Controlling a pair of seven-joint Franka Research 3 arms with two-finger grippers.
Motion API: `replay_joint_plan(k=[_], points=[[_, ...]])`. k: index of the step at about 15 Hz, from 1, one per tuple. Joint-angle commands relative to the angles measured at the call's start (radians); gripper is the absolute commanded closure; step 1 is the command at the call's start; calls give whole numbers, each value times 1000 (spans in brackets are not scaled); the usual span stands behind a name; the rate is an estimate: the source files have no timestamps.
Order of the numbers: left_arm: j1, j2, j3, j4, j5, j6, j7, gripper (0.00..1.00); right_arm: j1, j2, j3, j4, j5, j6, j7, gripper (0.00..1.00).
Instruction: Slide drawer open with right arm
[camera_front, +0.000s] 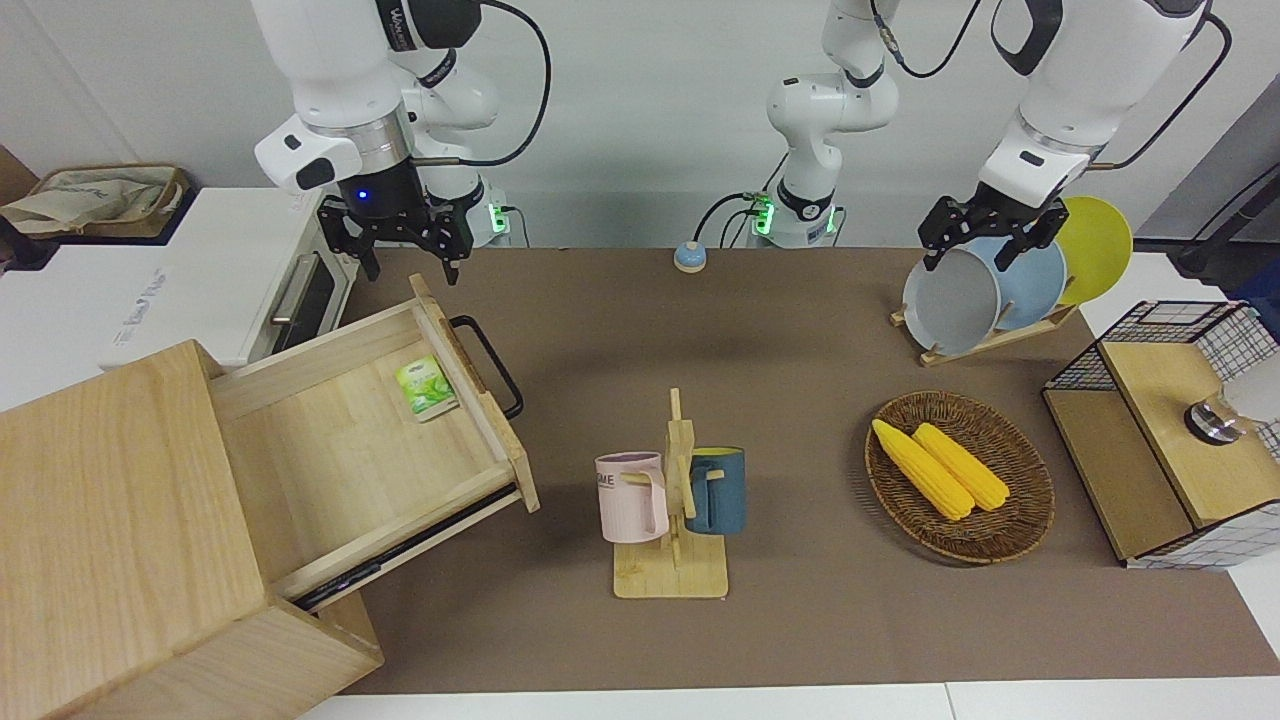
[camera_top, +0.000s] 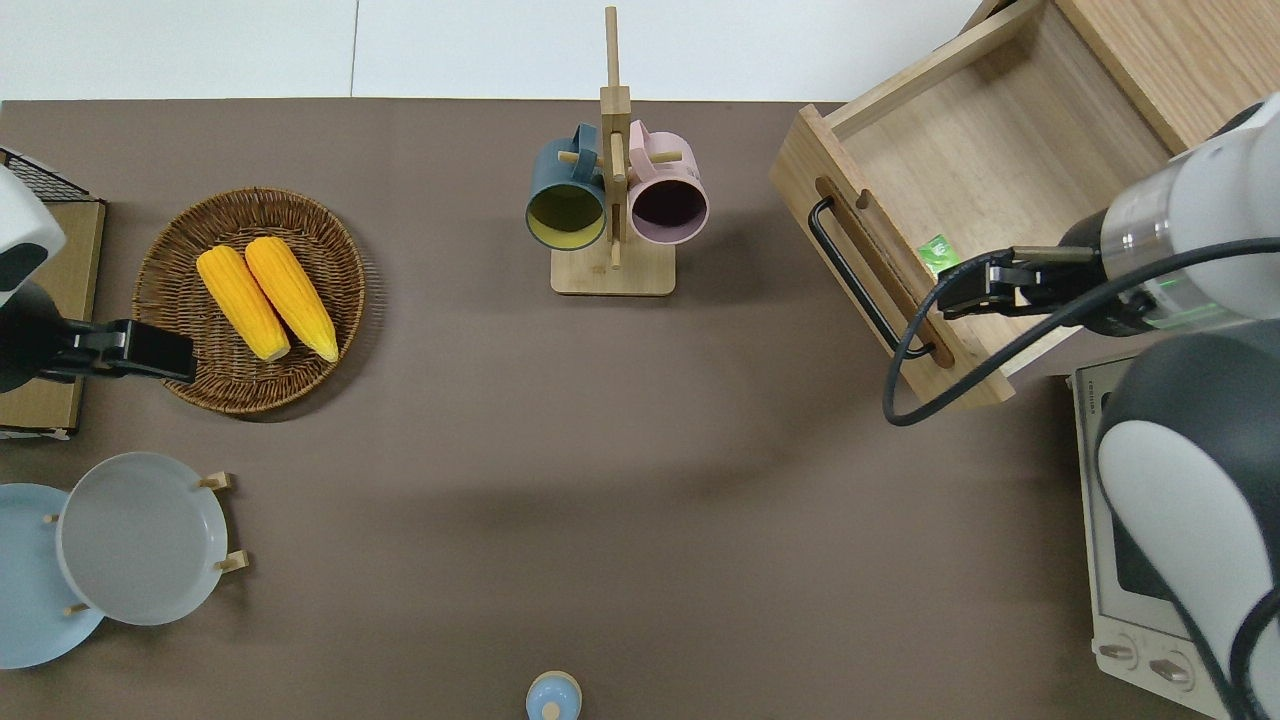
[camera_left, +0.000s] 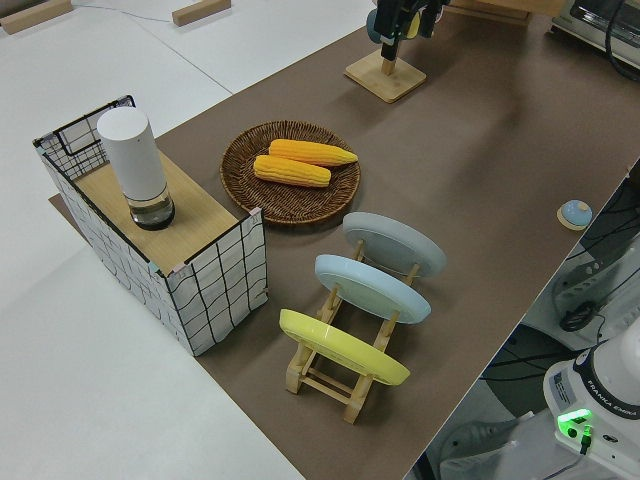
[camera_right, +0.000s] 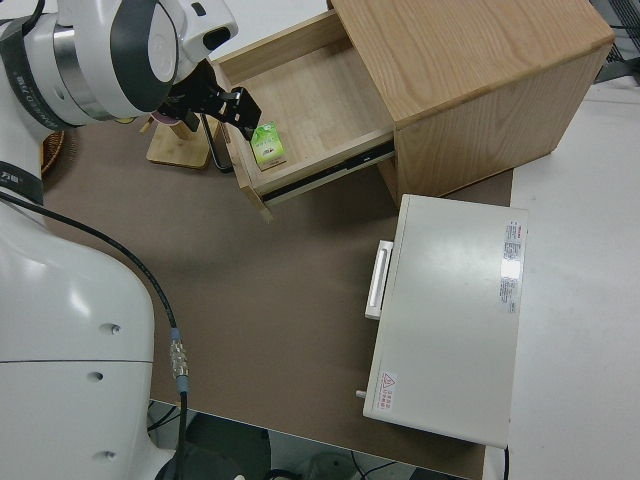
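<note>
Drawer pulled open, right arm's tool raised over it

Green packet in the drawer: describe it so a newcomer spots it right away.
Find the big pale wood cabinet at the right arm's end of the table; its wide drawer stands pulled out. The packet lies flat on the drawer floor, just inside the front panel with the black bar handle. It is the drawer's only content, small, green and white.

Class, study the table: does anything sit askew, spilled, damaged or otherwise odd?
Nothing is spilled or damaged. The cabinet sits at an angle to the table's edge, and its drawer stands pulled out, holding one small green packet. The right claw hangs free of the handle.
</note>
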Motion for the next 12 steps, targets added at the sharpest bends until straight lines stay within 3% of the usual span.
replay_joint_plan(k=[1,12], points=[[4,11,-6,24,17,-20,10,7,-58,-6,12,-21,44,17,-106,17],[4,11,-6,26,17,-20,10,7,-69,2,11,-21,21,8,-125,17]])
